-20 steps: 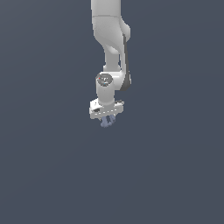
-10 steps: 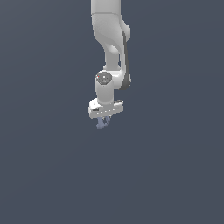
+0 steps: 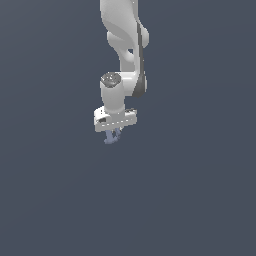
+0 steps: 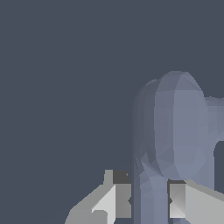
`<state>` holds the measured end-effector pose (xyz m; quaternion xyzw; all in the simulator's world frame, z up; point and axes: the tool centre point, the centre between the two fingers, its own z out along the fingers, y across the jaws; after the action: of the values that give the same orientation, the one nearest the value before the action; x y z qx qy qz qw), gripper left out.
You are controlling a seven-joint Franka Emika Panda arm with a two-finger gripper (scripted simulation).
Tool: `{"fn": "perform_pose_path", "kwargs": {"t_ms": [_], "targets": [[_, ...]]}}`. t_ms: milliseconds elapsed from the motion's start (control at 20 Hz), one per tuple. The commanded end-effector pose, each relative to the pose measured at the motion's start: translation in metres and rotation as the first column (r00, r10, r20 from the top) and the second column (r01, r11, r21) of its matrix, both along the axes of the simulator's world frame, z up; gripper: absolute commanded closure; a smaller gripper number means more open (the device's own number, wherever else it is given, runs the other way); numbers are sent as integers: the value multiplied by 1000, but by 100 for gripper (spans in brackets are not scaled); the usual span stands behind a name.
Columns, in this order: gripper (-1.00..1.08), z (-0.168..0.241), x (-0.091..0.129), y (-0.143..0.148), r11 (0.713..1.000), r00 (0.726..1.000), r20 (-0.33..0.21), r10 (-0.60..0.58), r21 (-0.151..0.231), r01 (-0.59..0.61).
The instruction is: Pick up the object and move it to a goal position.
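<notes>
One step looks done: the gripper [image 3: 114, 135] is clamped narrow on the object [image 3: 112, 138], whose lavender hooked end pokes out at about 6 o'clock below the white hand in the exterior view. The wrist view shows the object [image 4: 175, 144] pinched between both fingers [image 4: 118, 197]. Carrying it to the goal remains, and no goal marker is visible

You are looking at a smooth, matt lavender-blue object [image 4: 173, 131], faceted like plain plastic. The gripper [image 3: 114, 133] and arm [image 3: 122, 45] are showing a smooth white shell with a soft sheen, and the grey fingers [image 4: 118, 199] are looking dull.
</notes>
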<state>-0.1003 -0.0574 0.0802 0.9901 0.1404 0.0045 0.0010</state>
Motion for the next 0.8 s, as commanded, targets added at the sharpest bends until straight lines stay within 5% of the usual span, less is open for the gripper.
{"fn": "perform_pose_path", "kwargs": {"t_ms": [0, 750], "targets": [[108, 19, 5, -9, 1000, 1000, 0, 0, 0, 0], [108, 157, 41, -77, 1000, 1000, -5, 1, 2, -1]]}}
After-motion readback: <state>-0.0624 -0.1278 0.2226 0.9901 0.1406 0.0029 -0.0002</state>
